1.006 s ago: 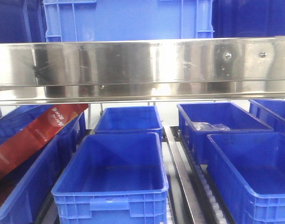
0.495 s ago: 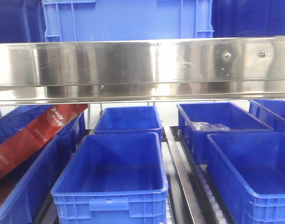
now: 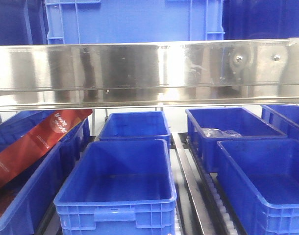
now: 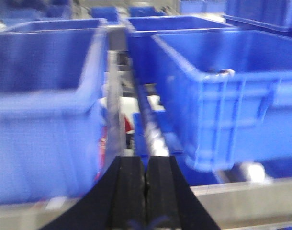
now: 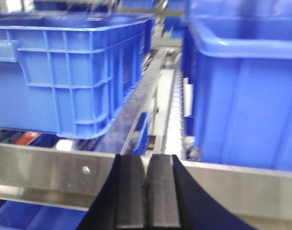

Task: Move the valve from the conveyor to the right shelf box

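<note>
almost nothing has changed in the front view. the left gripper (image 4: 146,184) and right gripper (image 5: 147,184) are both pinched closed with nothing inside. no valve or belt shows, so picking up hasn't started.

blue plastic bins (image 3: 120,191), steel shelf rail (image 3: 139,68), red carton (image 3: 34,142)

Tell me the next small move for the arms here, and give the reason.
Probably turn back toward the conveyor. Both the left pincer and the right pincer are shut with nothing between the fingers, no valve or belt shows in any view, and only blue shelf boxes lie ahead.
</note>
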Available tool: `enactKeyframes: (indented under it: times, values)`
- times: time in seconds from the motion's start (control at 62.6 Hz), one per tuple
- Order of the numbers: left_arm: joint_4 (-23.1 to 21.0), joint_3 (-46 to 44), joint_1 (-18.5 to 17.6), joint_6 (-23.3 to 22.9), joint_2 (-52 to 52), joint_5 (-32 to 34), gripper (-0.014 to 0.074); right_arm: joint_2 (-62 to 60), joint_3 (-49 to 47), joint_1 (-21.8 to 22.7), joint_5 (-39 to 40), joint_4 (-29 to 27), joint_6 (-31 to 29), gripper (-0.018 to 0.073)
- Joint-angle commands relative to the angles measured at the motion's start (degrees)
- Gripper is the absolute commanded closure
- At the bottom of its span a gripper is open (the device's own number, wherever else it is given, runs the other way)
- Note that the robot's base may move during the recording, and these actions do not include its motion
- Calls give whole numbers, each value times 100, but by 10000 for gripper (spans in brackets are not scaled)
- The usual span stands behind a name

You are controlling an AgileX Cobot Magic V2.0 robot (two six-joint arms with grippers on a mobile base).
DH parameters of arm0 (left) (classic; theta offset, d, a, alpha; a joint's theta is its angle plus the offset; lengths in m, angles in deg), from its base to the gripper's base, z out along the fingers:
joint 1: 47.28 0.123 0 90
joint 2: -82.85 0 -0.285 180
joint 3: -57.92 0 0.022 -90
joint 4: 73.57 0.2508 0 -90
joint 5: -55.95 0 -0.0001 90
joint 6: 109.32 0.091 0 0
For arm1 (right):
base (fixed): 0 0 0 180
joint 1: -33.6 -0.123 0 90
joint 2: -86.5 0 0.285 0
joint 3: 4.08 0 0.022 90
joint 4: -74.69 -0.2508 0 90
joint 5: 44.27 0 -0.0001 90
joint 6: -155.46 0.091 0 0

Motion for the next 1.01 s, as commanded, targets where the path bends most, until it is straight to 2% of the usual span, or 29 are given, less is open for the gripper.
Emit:
enactKeyframes:
  times: [0.0,0.192,0.399,0.99]
  values:
    - [7,505,126,1,680,172,707,-450,260,47,100,39,-16,722]
    - [7,1375,260,1,1869,172,707,-1174,577,47,-7,39,-16,722]
    - [17,1636,260,1,2540,172,707,-1188,577,47,-23,39,-16,722]
    - [17,1641,260,1,2707,181,707,-1188,577,47,-23,39,-16,722]
